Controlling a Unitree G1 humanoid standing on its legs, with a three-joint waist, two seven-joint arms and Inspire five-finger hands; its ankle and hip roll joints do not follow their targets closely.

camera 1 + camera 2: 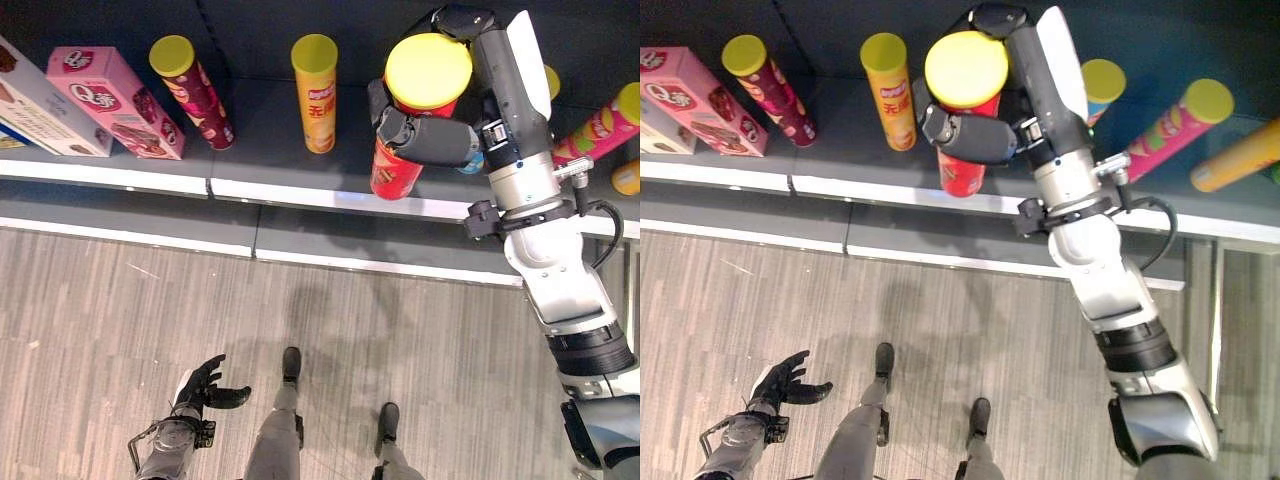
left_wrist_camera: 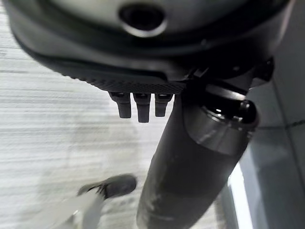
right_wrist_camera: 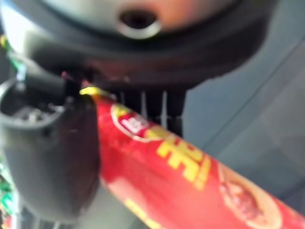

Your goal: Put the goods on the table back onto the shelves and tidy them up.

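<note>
Up at the shelf [image 1: 300,195], the right hand [image 1: 430,135] is wrapped round a red can with a yellow lid [image 1: 395,170], held upright over the shelf's front edge; whether its base touches the shelf is hard to judge. Just beside it stands an orange can [image 1: 318,95], then a maroon can [image 1: 195,92] and a pink box [image 1: 115,100]. Low over the floor [image 1: 100,310], the left hand [image 1: 205,385] hangs with relaxed fingers, holding nothing

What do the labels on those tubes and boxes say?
Red cardboard tube held in the right hand: yellow characters, too blurred to read.
Orange cardboard tube: print too small.
Pink cardboard box: logo too small.
No text reads clearly.
</note>
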